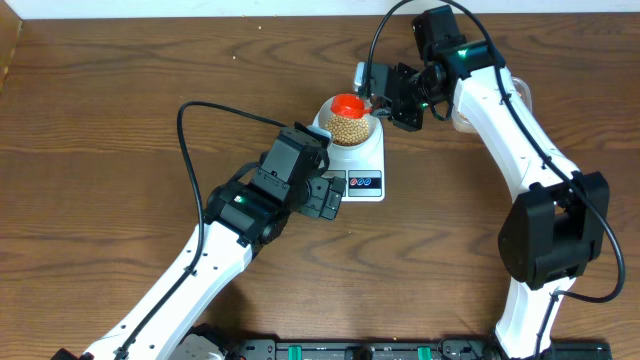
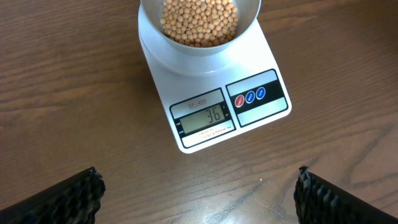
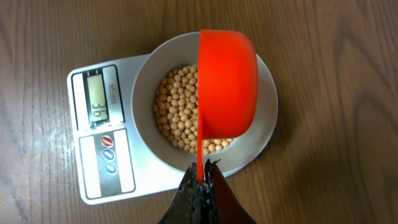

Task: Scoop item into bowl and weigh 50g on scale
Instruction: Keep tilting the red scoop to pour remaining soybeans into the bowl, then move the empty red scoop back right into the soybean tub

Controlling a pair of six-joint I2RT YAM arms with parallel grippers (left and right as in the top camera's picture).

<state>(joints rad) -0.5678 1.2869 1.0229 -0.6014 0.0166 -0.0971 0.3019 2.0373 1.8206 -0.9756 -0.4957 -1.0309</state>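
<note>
Clamped in my right jaws, orange scoop (image 3: 227,81) hangs over bowl (image 3: 266,124) of beans (image 3: 174,118); only left-wrist view shows my left jaws wide, empty.

A brown wooden desk (image 1: 120,90) with dark grain fills the view. An orange-red plastic scoop (image 3: 227,81) with a round cup and a thin flat handle is in the air near the middle of the far edge, turned on its side. A black rail (image 1: 330,352) with small green marks runs along the near edge.
</note>
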